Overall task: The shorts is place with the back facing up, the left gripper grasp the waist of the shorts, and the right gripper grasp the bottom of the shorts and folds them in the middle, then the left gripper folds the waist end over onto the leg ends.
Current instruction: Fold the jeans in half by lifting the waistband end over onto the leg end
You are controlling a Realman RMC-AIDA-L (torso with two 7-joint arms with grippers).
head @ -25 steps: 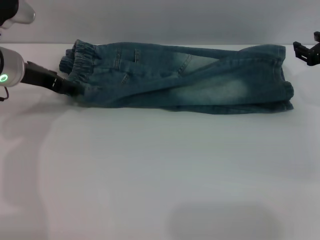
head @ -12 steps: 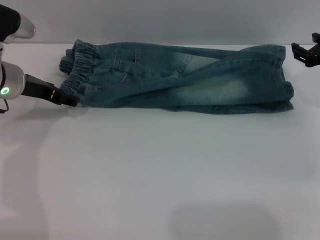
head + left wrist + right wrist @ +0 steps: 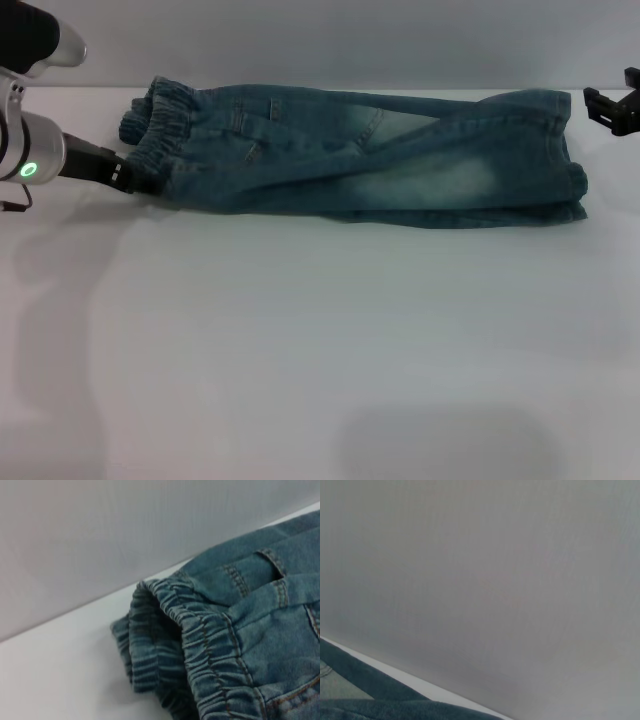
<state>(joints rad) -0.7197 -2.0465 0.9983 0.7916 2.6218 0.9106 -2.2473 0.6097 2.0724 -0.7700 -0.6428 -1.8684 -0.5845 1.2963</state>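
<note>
The left gripper (image 3: 135, 178) meets the shorts' (image 3: 380, 160) waistband, grip hidden.

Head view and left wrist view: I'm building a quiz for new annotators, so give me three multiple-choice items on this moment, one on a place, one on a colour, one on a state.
1. Where is the left gripper?
A. At the gathered waist end of the shorts
B. At the leg ends
C. Far out over the bare table

2. What colour is the light on the left arm?
A. Red
B. Green
C. Yellow

3. How do the shorts lie?
A. Hanging in the air
B. Rolled into a ball
C. Folded lengthwise, flat on the table

Answers:
1 A: the black tip meets the ruffled waistband at the shorts' left end.
2 B: a green ring glows on the silver arm.
3 C: the denim lies flat in a long, layered strip, while the right gripper stays apart at the table's far right edge.
</note>
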